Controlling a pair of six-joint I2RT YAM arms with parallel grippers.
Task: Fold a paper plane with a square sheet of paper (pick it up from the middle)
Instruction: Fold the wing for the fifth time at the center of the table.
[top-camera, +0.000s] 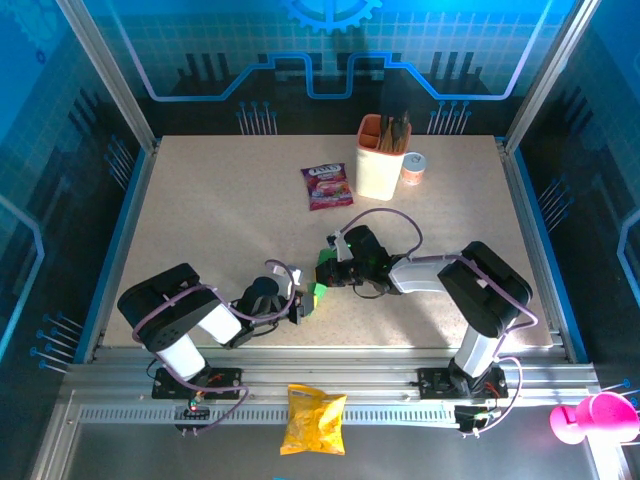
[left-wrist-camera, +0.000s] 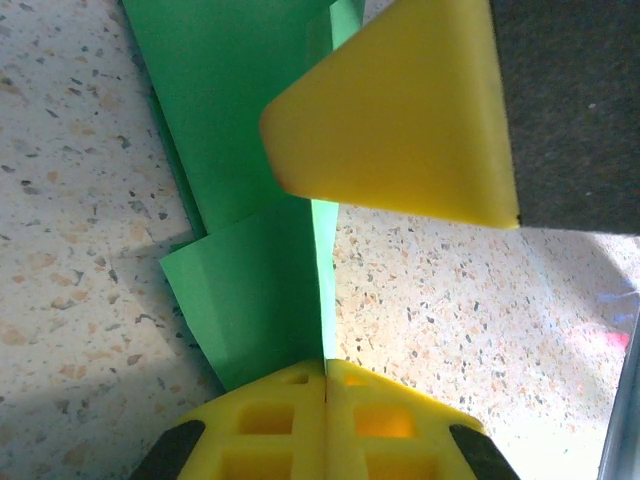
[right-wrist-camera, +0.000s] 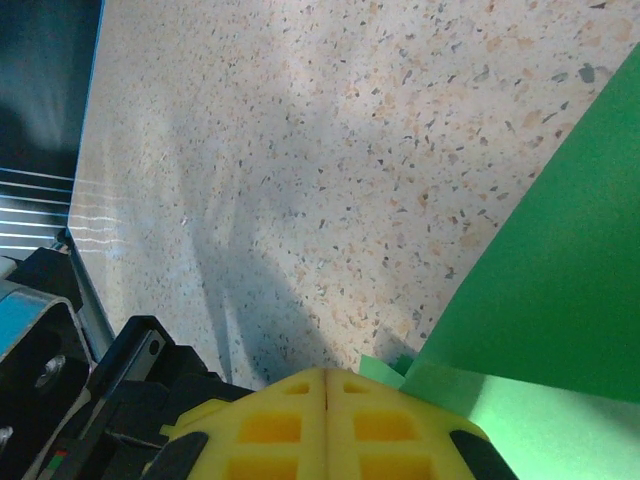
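Note:
The square sheet of paper (left-wrist-camera: 250, 150) is bright green and partly folded, with a flap hanging left of an upright crease. My left gripper (left-wrist-camera: 325, 365) is shut on the paper's lower edge, which rises straight out of the seam between its fingers. In the top view the paper (top-camera: 320, 283) sits between the two grippers near the table's front middle. My right gripper (right-wrist-camera: 327, 375) is shut; the paper (right-wrist-camera: 560, 290) comes out from under its right finger, and none shows in the seam. One of its yellow fingers (left-wrist-camera: 400, 110) lies over the paper in the left wrist view.
A purple snack sachet (top-camera: 327, 186), a cream holder with utensils (top-camera: 381, 157) and a small can (top-camera: 413, 168) stand at the back. A yellow crisp bag (top-camera: 314, 418) lies on the front rail. A pink cup (top-camera: 592, 416) sits off the table at the lower right.

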